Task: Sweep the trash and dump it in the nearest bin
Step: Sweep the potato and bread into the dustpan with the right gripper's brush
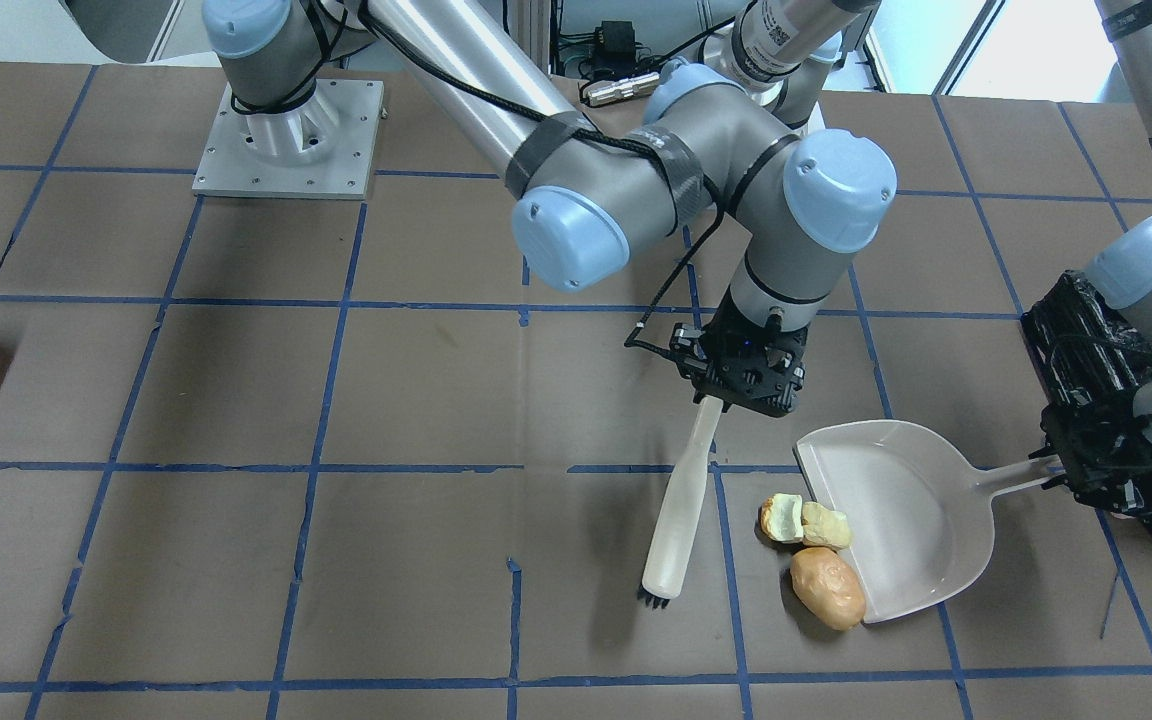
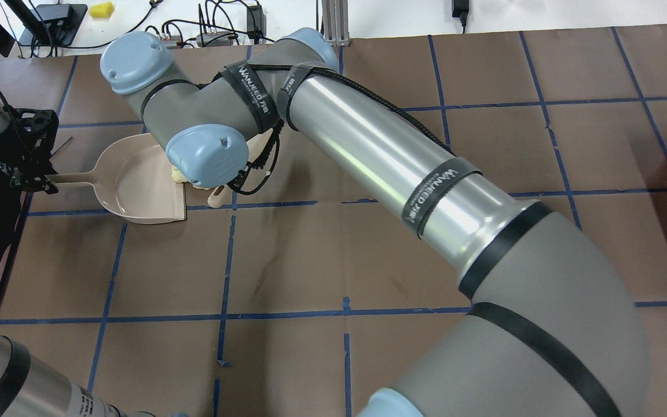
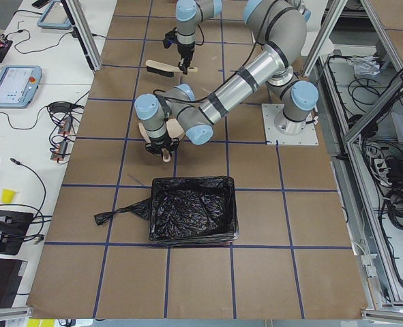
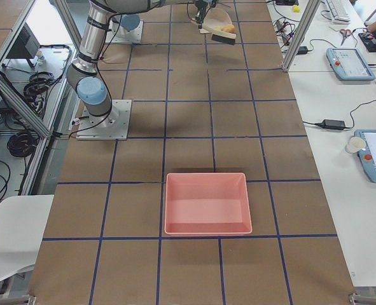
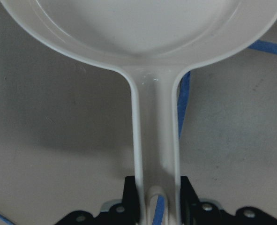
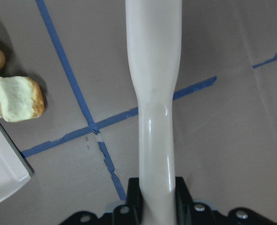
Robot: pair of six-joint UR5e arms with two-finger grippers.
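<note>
The trash lay on the brown paper-covered table [image 1: 336, 560] right at the open lip of a beige plastic dustpan [image 1: 896, 520]. A tan-brown potato-shaped lump [image 1: 826, 588] touched the lip's edge, and two pale yellow-green chunks with brownish crust [image 1: 784, 517] sat pressed together just beside it, one of them at the lip. None of the three was inside the pan, whose floor showed bare. Across a strip of blue tape [image 1: 731, 560] from the pieces stood a pale, translucent plastic brush [image 1: 681, 505], tilted with its short dark bristles held above the table, near the trash but apart from it. The right gripper [image 1: 726, 400] was clamped on the upper end of the brush handle, and the wrist view showed its fingers tight against both sides. The left gripper [image 1: 1066, 475] held the dustpan's thin handle in the same way — closed on it, pan flat on the table. Just behind that gripper was the bin lined with crinkled black plastic [image 3: 191, 210]; a shallow pink tray [image 4: 207, 203] sat well apart, toward the table's other end. As a judgement, both tools were in hand and the pan was set — but the sweep into it was not yet done, and lifting and tipping into the black-lined bin remained.
</note>
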